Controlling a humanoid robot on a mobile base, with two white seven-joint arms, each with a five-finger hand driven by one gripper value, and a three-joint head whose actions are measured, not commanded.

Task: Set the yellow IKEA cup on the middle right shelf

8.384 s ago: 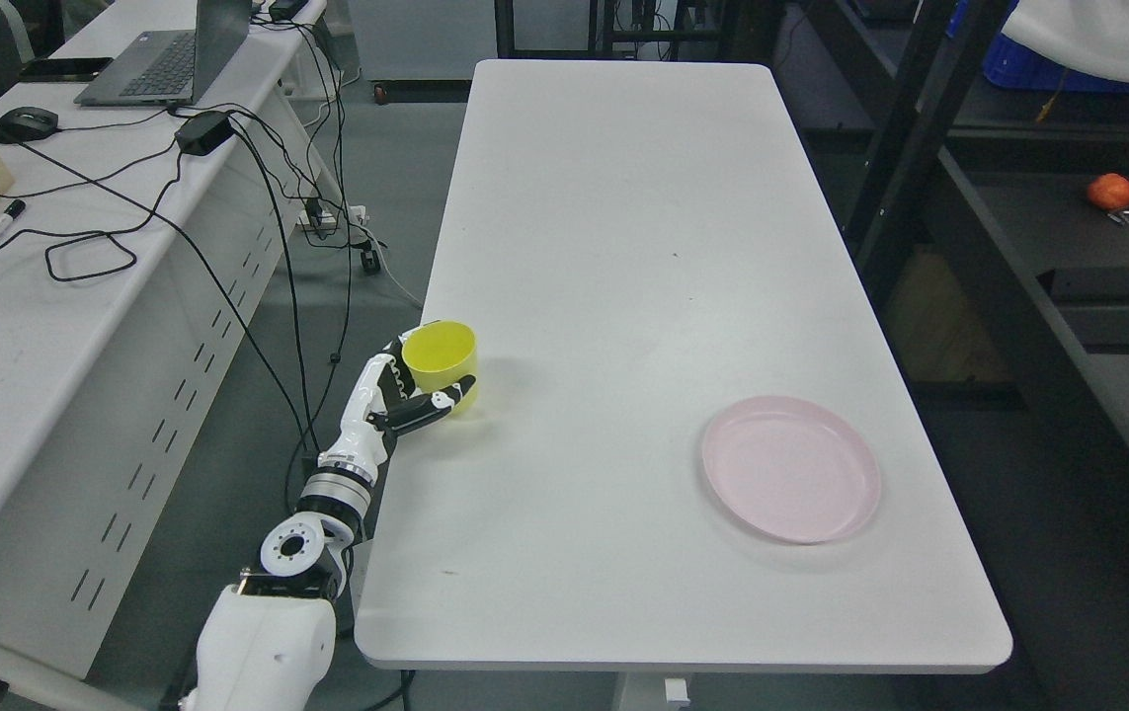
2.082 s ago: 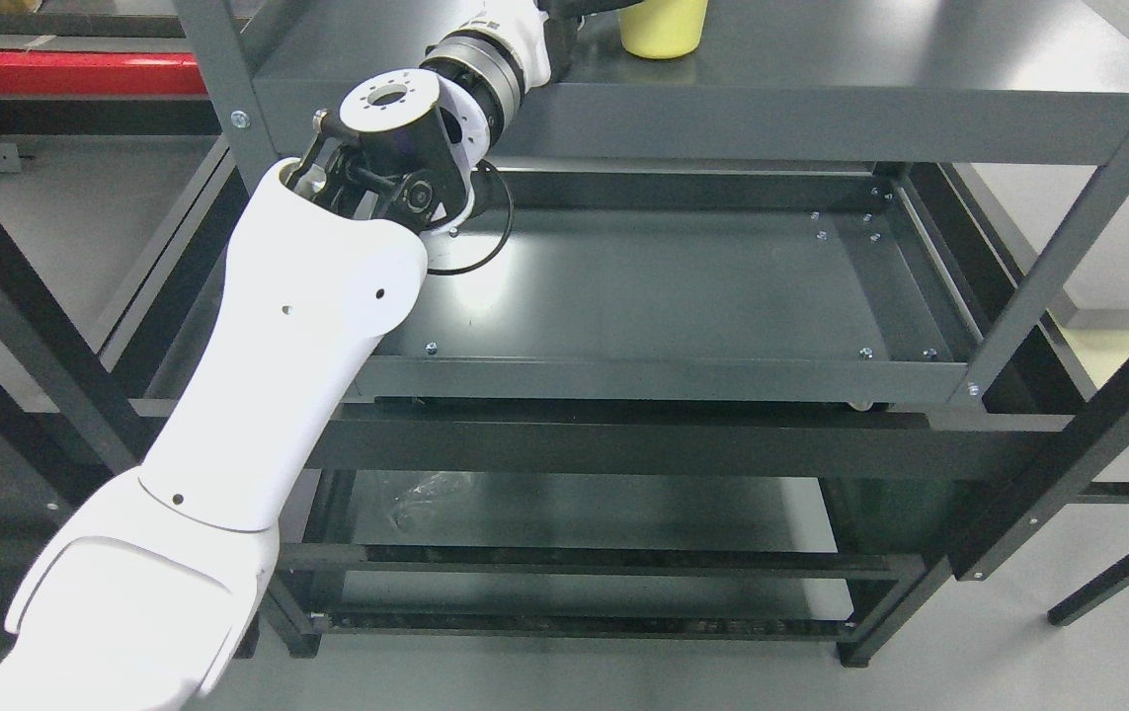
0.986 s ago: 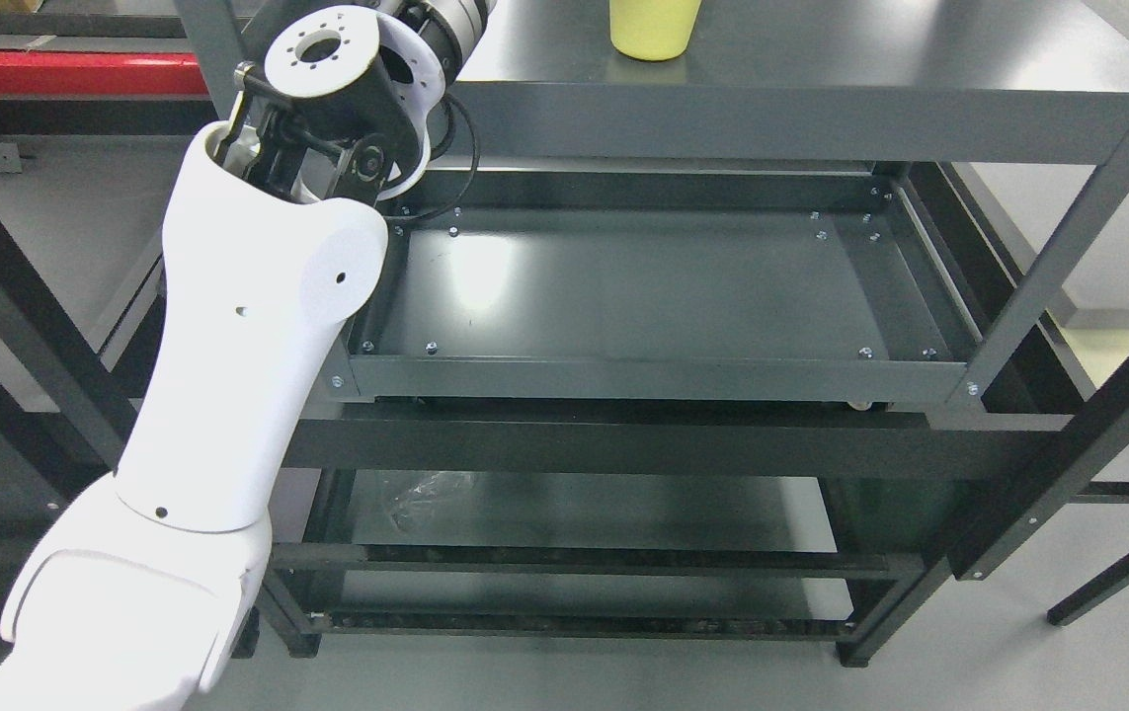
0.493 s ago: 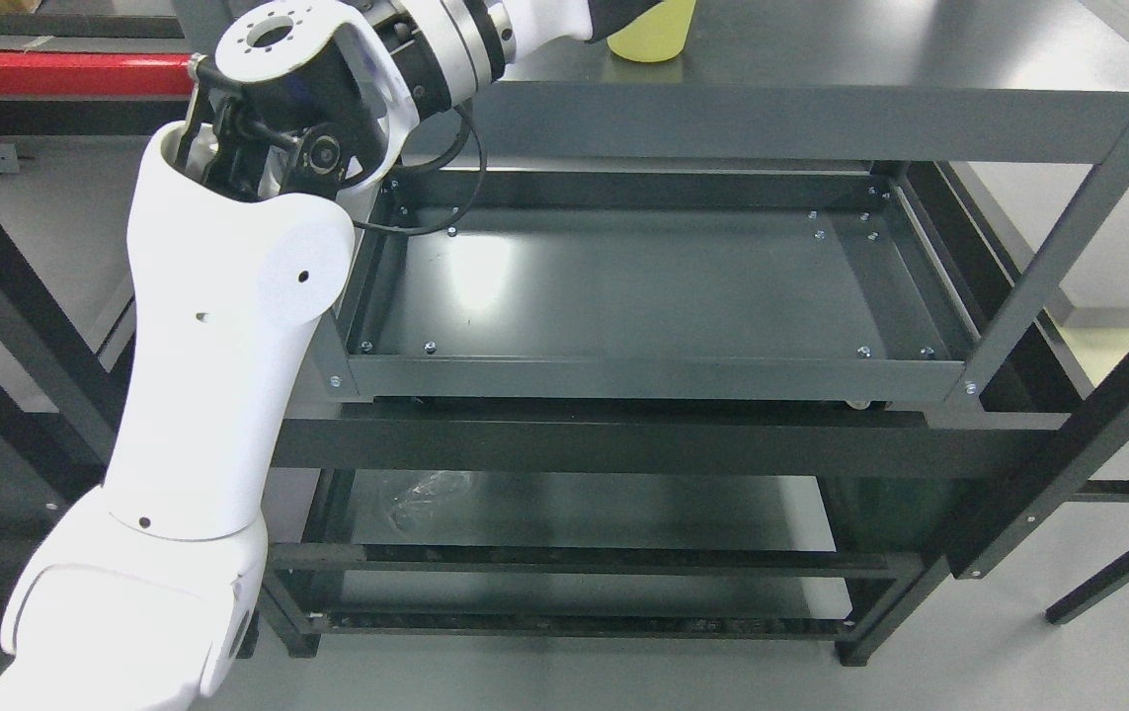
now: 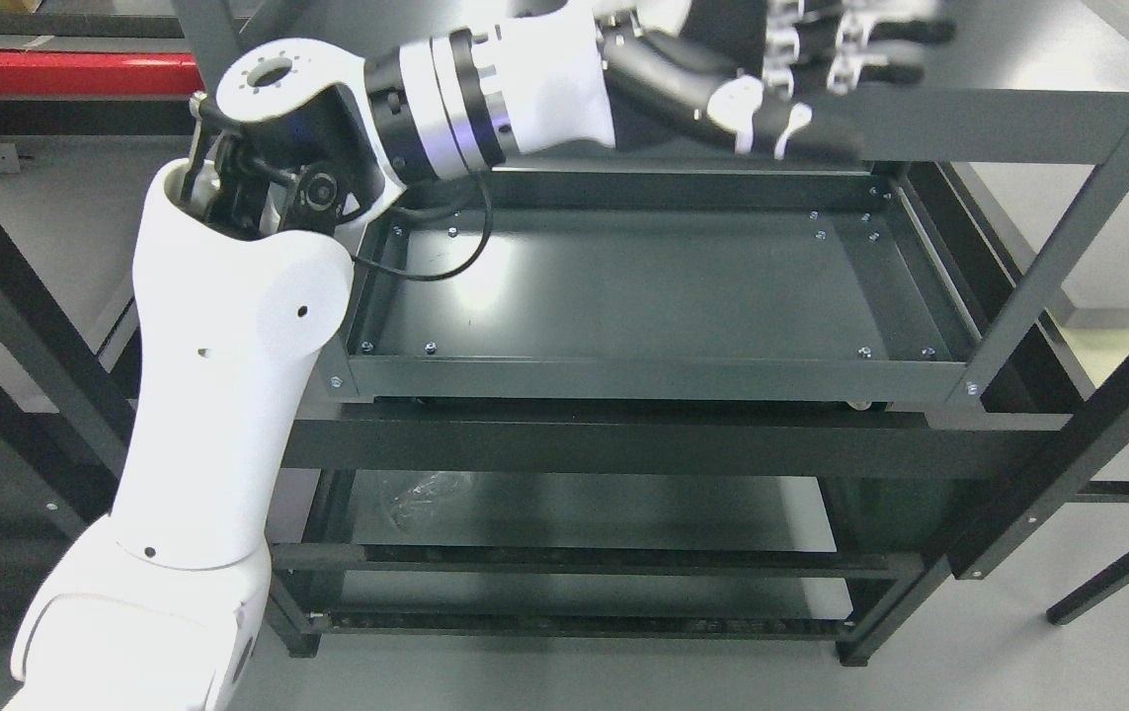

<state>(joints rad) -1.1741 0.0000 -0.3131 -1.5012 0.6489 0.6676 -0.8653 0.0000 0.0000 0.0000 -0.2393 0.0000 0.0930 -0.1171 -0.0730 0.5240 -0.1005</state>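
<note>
White upper arm of the left arm (image 5: pixel 228 395) rises in front of the dark metal rack (image 5: pixel 663 380). Beyond it, across the front rail of the rack's upper shelf (image 5: pixel 999 109), the left hand (image 5: pixel 781 74) has spread fingers holding nothing. Yellow cup: hidden.

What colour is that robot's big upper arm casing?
White, seen in the head view: the left arm's casing is glossy white, with black joints above.

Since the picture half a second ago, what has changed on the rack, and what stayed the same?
The left hand has swung rightward across the front of the upper shelf, fingers spread and holding nothing. The yellow cup, visible on that shelf before, no longer shows; the hand may be covering its place. The dark metal rack and the camera view stayed as they were.
</note>
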